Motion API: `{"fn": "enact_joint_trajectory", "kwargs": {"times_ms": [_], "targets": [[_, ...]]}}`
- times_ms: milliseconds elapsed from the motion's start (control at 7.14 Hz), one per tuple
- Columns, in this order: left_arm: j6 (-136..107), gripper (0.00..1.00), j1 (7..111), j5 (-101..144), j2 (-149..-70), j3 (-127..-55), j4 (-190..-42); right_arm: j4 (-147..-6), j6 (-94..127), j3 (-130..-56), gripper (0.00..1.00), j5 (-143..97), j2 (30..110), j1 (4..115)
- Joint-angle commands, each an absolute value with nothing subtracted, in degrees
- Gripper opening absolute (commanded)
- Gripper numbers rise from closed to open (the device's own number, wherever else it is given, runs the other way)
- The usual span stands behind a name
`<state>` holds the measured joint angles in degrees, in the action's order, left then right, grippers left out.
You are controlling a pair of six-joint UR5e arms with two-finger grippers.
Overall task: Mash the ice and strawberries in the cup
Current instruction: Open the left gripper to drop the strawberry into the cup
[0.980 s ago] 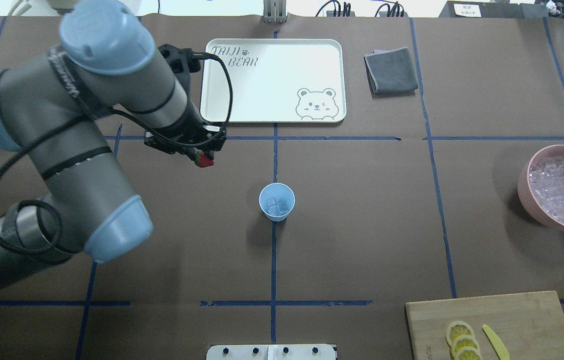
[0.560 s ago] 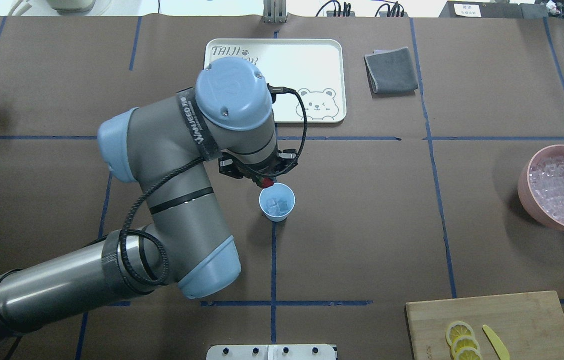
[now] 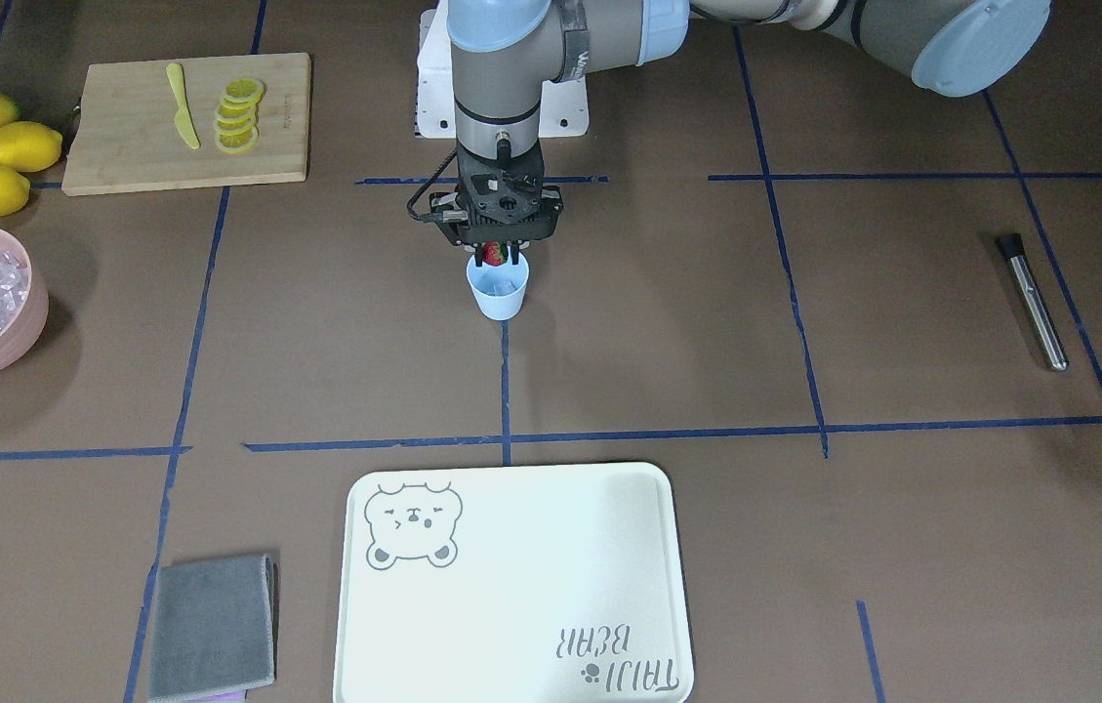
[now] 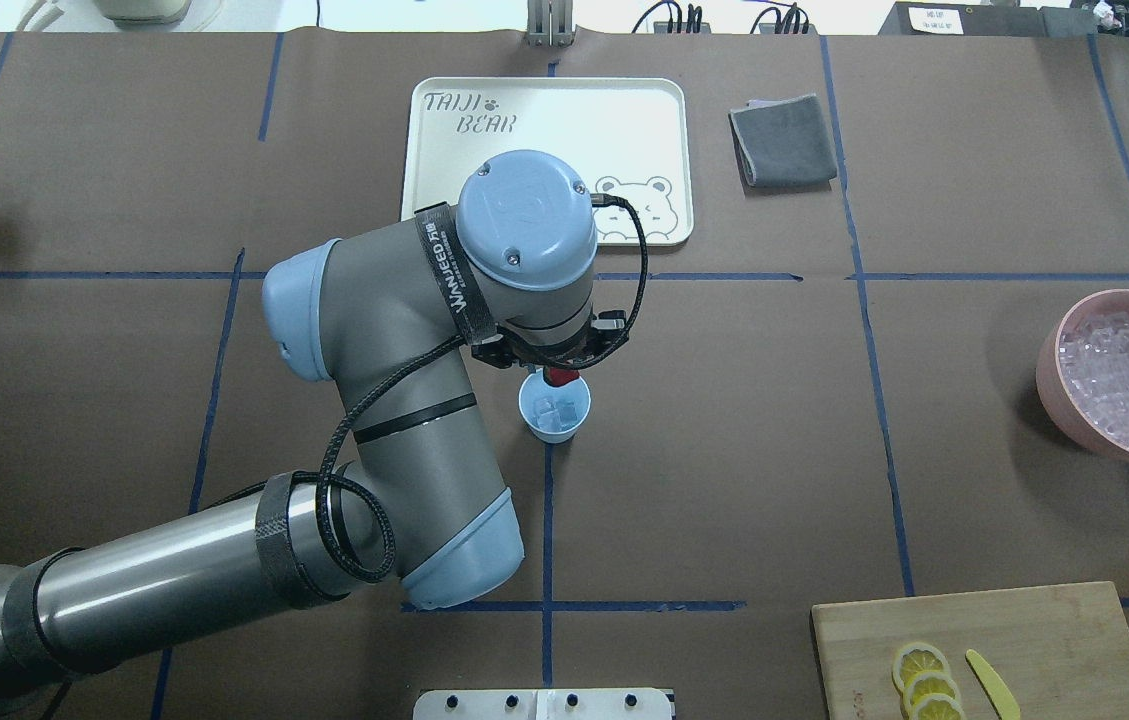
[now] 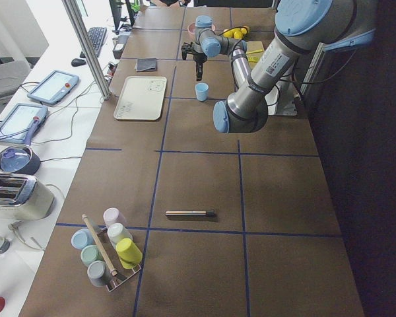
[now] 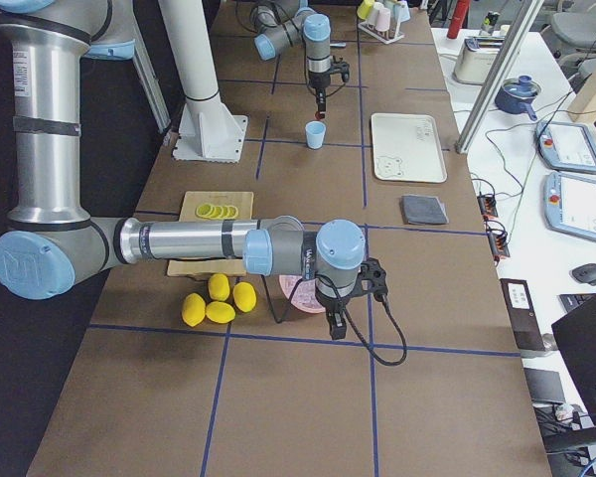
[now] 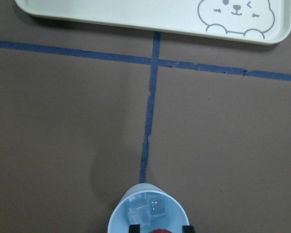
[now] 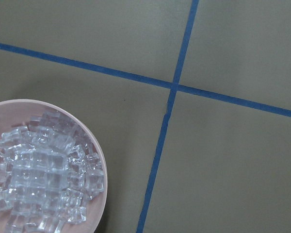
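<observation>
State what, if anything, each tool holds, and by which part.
Left tool pinches the strawberry across its red body; the right tool holds nothing.

cup (image 4: 528,410): middle of counter (image 4: 724,450), ice (image 4: 554,412) inside
strawberry (image 4: 561,376): in left hand (image 3: 495,259), above cup
tray (image 4: 444,180): behind cup

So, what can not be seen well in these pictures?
Right tool: only exterior right shows it, small; open or shut unknown.
Strawberry: overhead, the left arm covers most; left wrist view, the bottom edge cuts it.
Ice in the cup: count unclear, the strawberry overlaps it.
</observation>
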<state>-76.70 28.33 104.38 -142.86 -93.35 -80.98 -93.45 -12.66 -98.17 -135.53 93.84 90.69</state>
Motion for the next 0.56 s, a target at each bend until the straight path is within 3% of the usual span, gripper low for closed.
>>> {"fn": "enact_joint_trajectory", "kwargs": {"times_ms": [0,280,420], "targets": [[-76.64,1.0,28.3,104.33,-142.47,-93.6,-81.04,-93.51,-12.66,-98.17,1.0,-135.53,93.78,90.7],[-76.03,1.0,28.39,104.59,-141.43,-95.17,-80.51,-93.43,-12.66,-98.26,1.0,-135.53,93.78,90.62],[-71.33,1.0,28.82,104.85,-136.46,-100.41,-80.07,-93.43,-12.66,-98.26,1.0,-135.53,93.87,90.7]]}}
